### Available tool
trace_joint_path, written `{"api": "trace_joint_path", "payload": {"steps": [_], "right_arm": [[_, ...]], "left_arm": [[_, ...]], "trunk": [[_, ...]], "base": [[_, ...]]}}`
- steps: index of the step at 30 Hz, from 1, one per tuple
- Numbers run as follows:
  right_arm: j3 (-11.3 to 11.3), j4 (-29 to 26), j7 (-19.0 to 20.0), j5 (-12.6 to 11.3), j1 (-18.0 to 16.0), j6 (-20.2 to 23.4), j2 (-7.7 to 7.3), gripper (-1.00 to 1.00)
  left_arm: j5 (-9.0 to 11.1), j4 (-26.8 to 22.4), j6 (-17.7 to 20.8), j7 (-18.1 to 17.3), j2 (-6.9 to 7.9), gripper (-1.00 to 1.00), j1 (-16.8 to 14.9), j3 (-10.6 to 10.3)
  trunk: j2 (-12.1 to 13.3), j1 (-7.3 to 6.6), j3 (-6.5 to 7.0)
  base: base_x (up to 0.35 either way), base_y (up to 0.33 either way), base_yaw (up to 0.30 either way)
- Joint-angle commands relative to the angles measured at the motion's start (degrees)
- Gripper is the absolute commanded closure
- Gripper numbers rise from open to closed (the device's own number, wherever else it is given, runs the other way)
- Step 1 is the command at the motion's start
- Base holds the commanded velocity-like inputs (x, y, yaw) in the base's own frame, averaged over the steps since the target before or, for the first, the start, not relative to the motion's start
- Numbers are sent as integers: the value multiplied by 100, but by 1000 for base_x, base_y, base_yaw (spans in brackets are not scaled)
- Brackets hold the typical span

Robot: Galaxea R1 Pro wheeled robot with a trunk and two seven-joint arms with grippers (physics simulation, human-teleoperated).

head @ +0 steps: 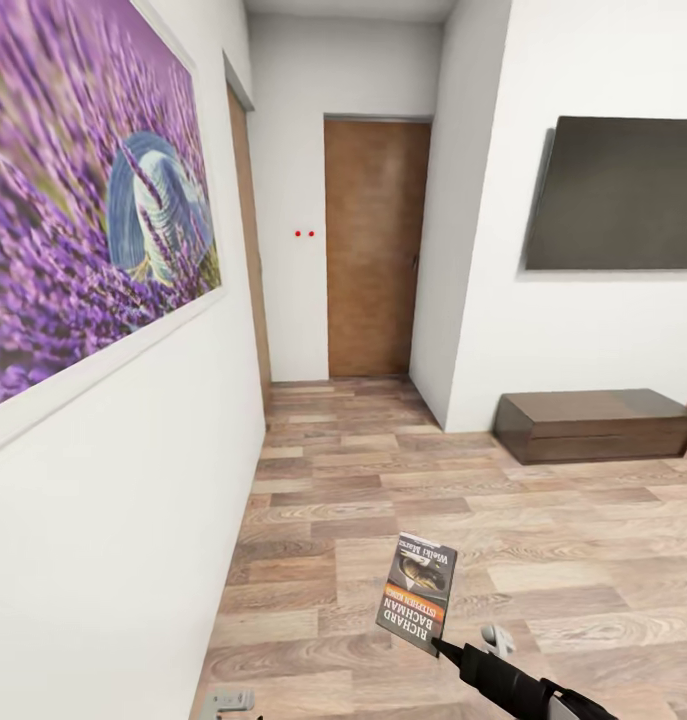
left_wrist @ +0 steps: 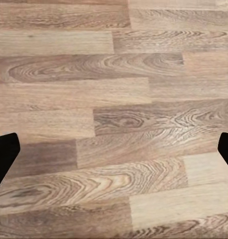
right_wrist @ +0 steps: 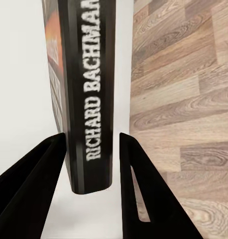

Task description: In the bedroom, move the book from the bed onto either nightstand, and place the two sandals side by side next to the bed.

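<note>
Your right gripper (head: 445, 648): fingers narrowed onto one book (head: 416, 592), held upright above the plank floor (head: 543, 560) at 6 o'clock in the head view. Your left gripper (left_wrist: 114, 149): fingertips (left_wrist: 4, 154) spread wide over floor, holding nothing. One lavender picture (head: 83, 190) at 9 o'clock; one door (head: 375, 245) at 12; one dark screen (head: 618, 195) and one low cabinet (head: 593, 425) at 3.
</note>
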Motion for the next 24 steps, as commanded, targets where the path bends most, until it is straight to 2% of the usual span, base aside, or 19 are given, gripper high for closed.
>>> {"api": "trace_joint_path", "payload": {"steps": [1, 19, 24], "right_arm": [[-9, 2, 19, -38, -4, 32, -1, 100], [-9, 2, 27, -38, -4, 34, -1, 100], [-9, 2, 27, -38, -4, 33, -1, 100]], "left_arm": [[-39, 5, -16, -15, 0, -100, -4, 48], [-39, 1, -16, -15, 0, -100, -3, 48], [-39, 3, -16, -15, 0, -100, -5, 48]], "trunk": [[-3, 3, -6], [-3, 3, -6], [-3, 3, -6]], "base": [[301, 0, -3], [305, 0, -2], [305, 0, -181]]}}
